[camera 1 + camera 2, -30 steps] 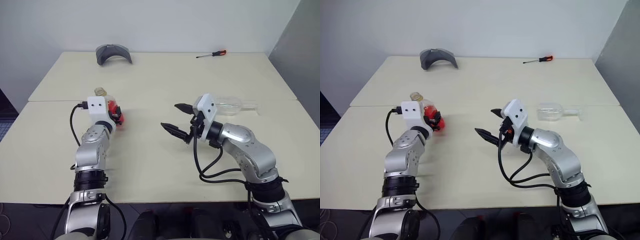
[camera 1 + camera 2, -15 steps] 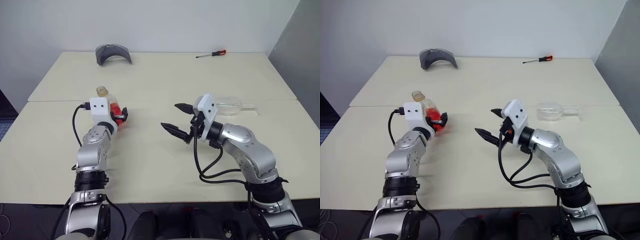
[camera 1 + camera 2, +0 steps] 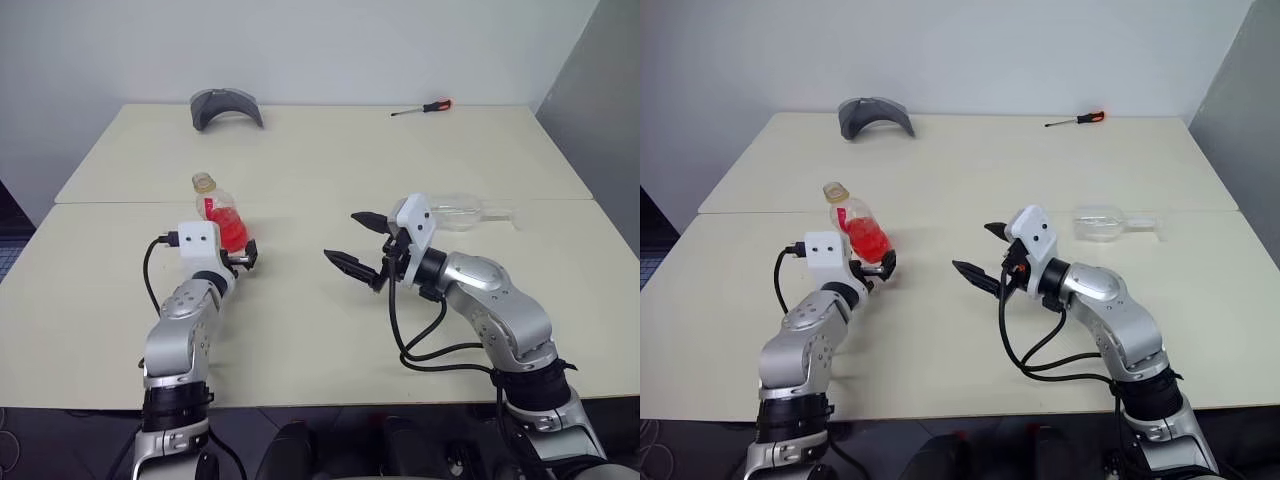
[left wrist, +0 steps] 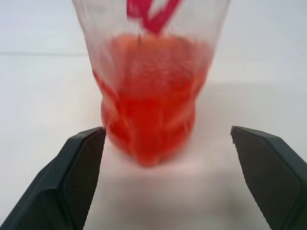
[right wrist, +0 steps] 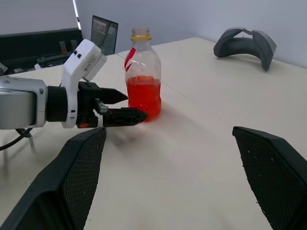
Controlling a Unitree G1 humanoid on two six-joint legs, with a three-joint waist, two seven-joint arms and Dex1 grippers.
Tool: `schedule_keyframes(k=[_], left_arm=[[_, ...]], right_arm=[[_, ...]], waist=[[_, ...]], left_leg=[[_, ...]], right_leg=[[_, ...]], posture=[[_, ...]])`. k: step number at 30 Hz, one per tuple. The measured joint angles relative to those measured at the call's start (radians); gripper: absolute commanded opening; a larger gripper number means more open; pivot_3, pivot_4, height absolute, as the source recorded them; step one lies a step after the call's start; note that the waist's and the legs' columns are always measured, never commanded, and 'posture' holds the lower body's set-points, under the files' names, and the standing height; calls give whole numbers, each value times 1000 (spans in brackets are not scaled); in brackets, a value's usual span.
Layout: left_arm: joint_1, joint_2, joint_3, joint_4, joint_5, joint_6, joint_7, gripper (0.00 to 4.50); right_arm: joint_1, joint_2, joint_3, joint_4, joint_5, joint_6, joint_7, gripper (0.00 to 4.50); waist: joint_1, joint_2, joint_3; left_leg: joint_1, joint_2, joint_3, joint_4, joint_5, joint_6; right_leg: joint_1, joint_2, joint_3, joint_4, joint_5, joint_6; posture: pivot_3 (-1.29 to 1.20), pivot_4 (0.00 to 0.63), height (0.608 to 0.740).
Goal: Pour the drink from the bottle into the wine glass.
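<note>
The bottle (image 3: 217,212) stands upright on the counter (image 3: 300,310), its lower half filled with the red-orange drink (image 4: 149,115), a yellowish neck on top and a red-and-white label strip down its side. It sits just past the tips of the left pincer (image 3: 240,259), whose black fingers (image 4: 79,167) are spread wide and apart from the bottle's sides, gripping nothing. The right pincer (image 3: 357,240) hovers above the counter well to the right of the bottle, pointing toward the left one, its two fingers (image 5: 81,172) spread wide and empty. Just behind the right pincer, further out on the counter, the wine glass (image 3: 1110,223) lies on its side with its stem pointing away to the right. At the far edge of the counter rest a grey curved object (image 3: 227,107), far beyond the left pincer, and a screwdriver (image 3: 423,108) with a red handle, far beyond the right one.
</note>
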State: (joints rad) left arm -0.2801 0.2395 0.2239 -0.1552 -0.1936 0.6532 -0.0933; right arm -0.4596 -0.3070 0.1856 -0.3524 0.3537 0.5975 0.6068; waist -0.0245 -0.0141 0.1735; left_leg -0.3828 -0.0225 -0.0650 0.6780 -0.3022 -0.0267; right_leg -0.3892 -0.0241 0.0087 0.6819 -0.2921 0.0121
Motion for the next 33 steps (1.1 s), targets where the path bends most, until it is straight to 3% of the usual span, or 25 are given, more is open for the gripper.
schedule_keyframes(k=[11,19,23,29,33], left_arm=[[153,-18,-46,-248,-29,81,-13,4476],[237,11,-101,-338,-38,37,-85,4476],[296,-2,-120,-385,-48,29,-95,4476],[329,-18,-146,-415,-52,19,-95,4476],[340,27,-181,-421,-59,-3,-149,4476]], right_arm=[[91,-1,-10,-98,10,45,-59,4500],[187,13,-105,-134,-89,96,-293,4500],[307,24,-182,-180,-169,148,-439,4500],[390,33,-200,-262,-225,179,-509,4500],[428,-25,-196,-270,-266,168,-499,4500]], waist=[[0,0,0],[2,0,0],[7,0,-1],[4,0,-1],[4,0,-1]], left_leg=[[0,0,0,0,0,0],[0,0,1,-1,0,0],[0,0,2,-1,0,0],[2,1,3,-2,-2,3],[2,1,4,-1,-2,3]], right_leg=[[0,0,0,0,0,0],[0,0,1,0,0,0],[0,0,2,-1,0,0],[1,2,3,0,0,0],[1,1,3,-1,0,0]], posture=[[0,150,740],[0,150,740],[0,150,740],[0,150,740],[0,150,740]])
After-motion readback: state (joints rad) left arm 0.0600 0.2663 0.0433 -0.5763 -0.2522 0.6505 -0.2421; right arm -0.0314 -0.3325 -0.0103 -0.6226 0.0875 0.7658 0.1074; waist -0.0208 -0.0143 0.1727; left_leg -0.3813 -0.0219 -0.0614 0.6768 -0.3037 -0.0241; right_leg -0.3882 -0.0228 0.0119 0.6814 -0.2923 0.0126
